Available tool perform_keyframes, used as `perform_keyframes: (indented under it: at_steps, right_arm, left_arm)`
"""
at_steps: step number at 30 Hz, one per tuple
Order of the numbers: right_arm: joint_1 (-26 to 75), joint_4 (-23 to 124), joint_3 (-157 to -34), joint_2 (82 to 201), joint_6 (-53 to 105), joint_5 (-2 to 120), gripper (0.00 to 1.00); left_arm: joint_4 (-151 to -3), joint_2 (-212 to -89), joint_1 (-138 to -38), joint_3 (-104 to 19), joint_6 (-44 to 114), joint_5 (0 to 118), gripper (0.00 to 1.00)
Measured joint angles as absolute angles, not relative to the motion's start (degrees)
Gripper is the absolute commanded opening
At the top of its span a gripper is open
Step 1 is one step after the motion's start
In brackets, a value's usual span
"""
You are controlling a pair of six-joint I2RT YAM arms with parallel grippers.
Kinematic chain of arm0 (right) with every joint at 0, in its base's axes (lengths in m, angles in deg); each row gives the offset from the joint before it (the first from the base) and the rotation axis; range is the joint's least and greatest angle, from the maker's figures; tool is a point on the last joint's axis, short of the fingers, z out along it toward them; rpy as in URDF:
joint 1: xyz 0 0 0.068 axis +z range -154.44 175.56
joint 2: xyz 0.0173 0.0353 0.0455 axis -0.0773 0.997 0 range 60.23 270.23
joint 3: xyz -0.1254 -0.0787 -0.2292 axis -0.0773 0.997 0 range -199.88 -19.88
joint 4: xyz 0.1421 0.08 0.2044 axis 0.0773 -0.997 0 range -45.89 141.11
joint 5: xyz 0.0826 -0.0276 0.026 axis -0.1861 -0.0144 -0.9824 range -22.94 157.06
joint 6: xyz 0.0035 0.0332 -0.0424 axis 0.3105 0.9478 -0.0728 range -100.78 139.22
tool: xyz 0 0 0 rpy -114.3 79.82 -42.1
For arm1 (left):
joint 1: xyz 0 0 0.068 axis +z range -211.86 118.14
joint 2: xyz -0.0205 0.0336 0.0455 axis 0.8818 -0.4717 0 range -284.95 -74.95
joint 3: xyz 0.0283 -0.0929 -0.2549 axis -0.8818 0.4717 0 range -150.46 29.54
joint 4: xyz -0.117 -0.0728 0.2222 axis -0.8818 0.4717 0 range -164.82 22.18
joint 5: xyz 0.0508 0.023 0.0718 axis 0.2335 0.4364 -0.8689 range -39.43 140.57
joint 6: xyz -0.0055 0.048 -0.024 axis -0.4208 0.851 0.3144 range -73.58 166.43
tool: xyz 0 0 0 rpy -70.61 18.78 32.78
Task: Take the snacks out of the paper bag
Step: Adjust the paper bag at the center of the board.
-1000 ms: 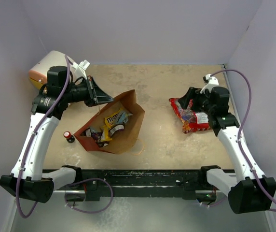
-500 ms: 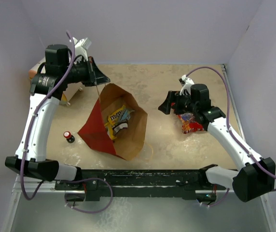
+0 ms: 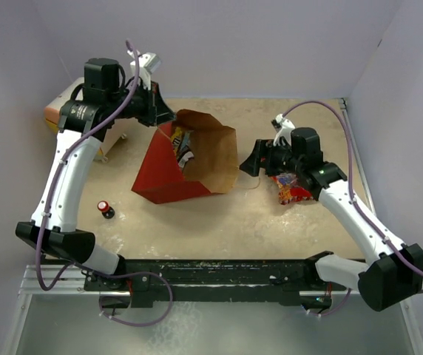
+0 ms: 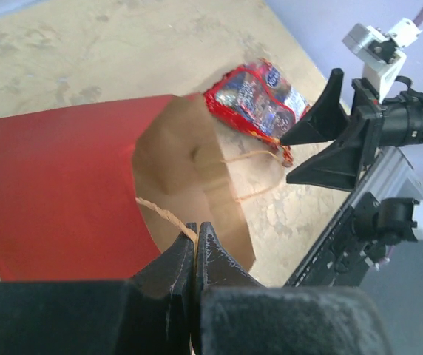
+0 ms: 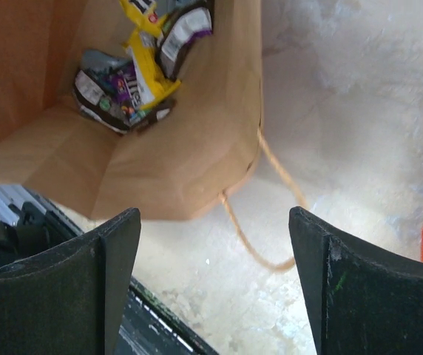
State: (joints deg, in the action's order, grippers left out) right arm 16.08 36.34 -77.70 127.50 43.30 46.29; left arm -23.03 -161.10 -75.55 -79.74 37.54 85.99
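Observation:
The paper bag (image 3: 156,168), red outside and kraft inside, hangs tilted with its mouth turned to the right. My left gripper (image 3: 165,118) is shut on its string handle (image 4: 160,211) at the bag's upper back rim, fingertips pinched together (image 4: 195,228). Several snacks (image 3: 183,145) lie deep inside, among them a yellow packet and dark wrappers (image 5: 134,74). My right gripper (image 3: 252,159) stands open just right of the mouth, nothing between its fingers (image 5: 213,214). The other handle (image 5: 259,237) sticks out in the air by its fingertips. A large red-and-clear bag (image 3: 293,188) lies on the table under the right arm.
A white drum with an orange end (image 3: 60,111) sits at the back left behind the left arm. A small dark, red-topped object (image 3: 106,209) stands left of the bag. The black rail (image 3: 219,274) runs along the near edge; walls close in on three sides.
My left gripper has pulled the bag by its handle back, turning the mouth rightward. My right gripper has moved left, off the red-and-clear bag, to the mouth.

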Motion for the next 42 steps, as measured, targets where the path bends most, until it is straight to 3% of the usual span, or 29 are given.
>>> perform_keyframes:
  at_steps: [16, 23, 32, 38, 42]
  right_arm:
    - [17.1, 39.58, -57.97, 122.8, 55.32, 44.49, 0.68]
    - [19.07, 48.74, -52.2, 124.79, 58.99, 43.01, 0.48]
    - [23.22, 55.32, -53.42, 138.31, 59.76, 38.92, 0.22]
    - [30.98, 62.11, -56.22, 141.13, 62.34, 39.05, 0.21]
    - [39.75, 67.23, -56.79, 142.4, 65.53, 40.01, 0.27]
  left_arm:
    - [-46.15, -158.6, -78.39, -54.17, 17.04, 99.39, 0.0]
    - [-49.06, -152.81, -80.1, -45.05, 11.01, 100.68, 0.0]
    - [-45.17, -144.42, -83.09, -38.08, 7.12, 96.72, 0.0]
    - [-35.14, -144.35, -83.09, -42.08, 9.04, 89.16, 0.0]
    - [-30.0, -142.56, -83.09, -44.55, 10.37, 83.3, 0.0]
